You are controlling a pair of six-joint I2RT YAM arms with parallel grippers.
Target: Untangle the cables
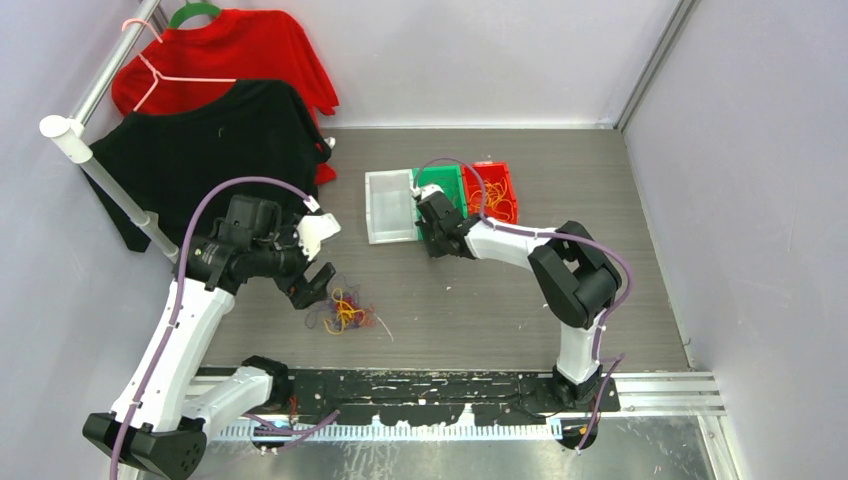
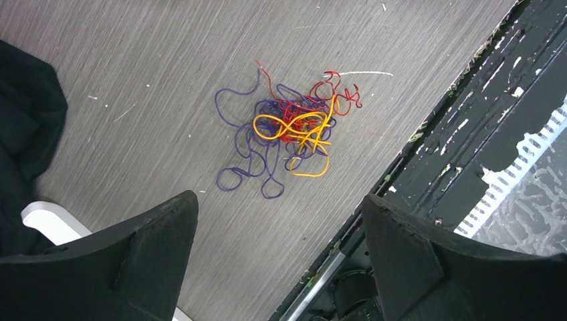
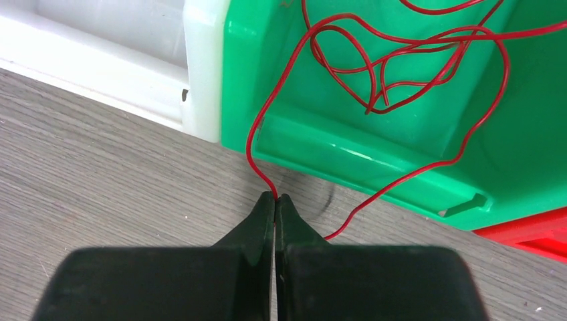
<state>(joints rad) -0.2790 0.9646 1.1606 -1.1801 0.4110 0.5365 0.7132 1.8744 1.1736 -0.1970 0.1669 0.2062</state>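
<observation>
Right wrist, gripper (image 3: 275,198) pinching cable (image 3: 253,137), bin (image 3: 348,150) edge

Left claw (image 2: 281,197) hangs splayed wide, arm bent low; right claw (image 3: 275,198), arm reaching forward, pinches a red cable (image 3: 249,144) tight.

- The table (image 3: 100,167) under the right gripper (image 3: 275,198) looked like matt grey wood-grain board, finely streaked.
- Just ahead of that gripper's tips, the green bin (image 3: 374,147) was glossy moulded plastic, with bright highlights along its lip.
- Left of it, the white bin (image 3: 200,80) was smooth, milky plastic with a duller sheen.
- The red cable (image 3: 257,134) nipped between those tips had a smooth, slightly shiny coat.
- The left gripper (image 2: 281,199) had fingers (image 2: 154,247) of matt black plastic, faintly grainy.
- Ahead of them, the cables (image 2: 287,130) wore smooth coloured sleeving.
- To their right, a black plate (image 2: 468,134) carried matt paint, chipped in pale flakes.
- To their left, a black cloth (image 2: 27,120) looked soft and matt.
</observation>
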